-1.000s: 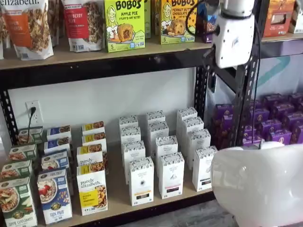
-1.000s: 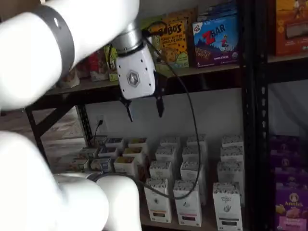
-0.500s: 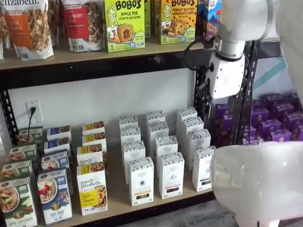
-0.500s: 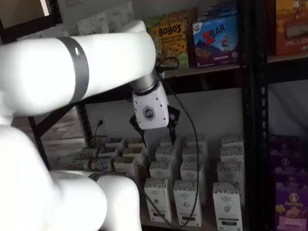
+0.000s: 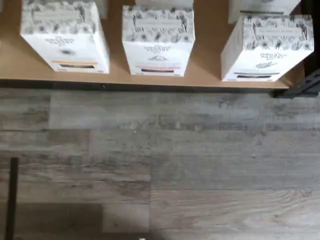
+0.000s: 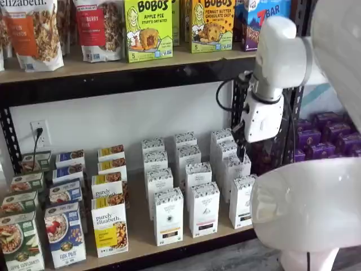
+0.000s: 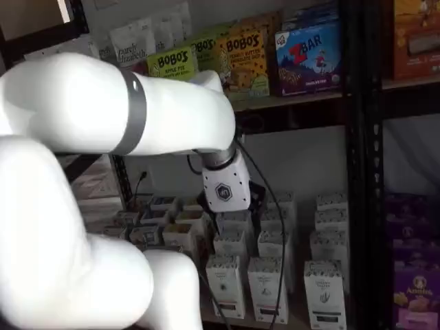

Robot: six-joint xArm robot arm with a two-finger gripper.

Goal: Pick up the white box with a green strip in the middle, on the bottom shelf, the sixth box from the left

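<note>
My fingers hang from the white gripper body in front of the rack, spread wide and grasping nothing, though in both shelf views I see them only partly. The white box with a green strip stands upright at the front of the bottom shelf, at about six o'clock from my fingers and apart from them. It is the end box of its front row, and the black rack post rises just beyond it at three o'clock. In the wrist view the same box has a flower-patterned top and small print I cannot read; its strip looks dark there. Its two neighbours carry an orange strip and a pink strip, with bare board showing between all three. In front of the shelf's black rail lies grey plank floor. At nine o'clock of the white rows are yellow "purely elizabeth" boxes and a blue "Flax Plus" box. On the upper board at twelve o'clock I read "BOBO'S Apple Pie", "BOBO'S Peanut Butter" and "ZBAR". Purple boxes fill the next bay at three o'clock.
</note>
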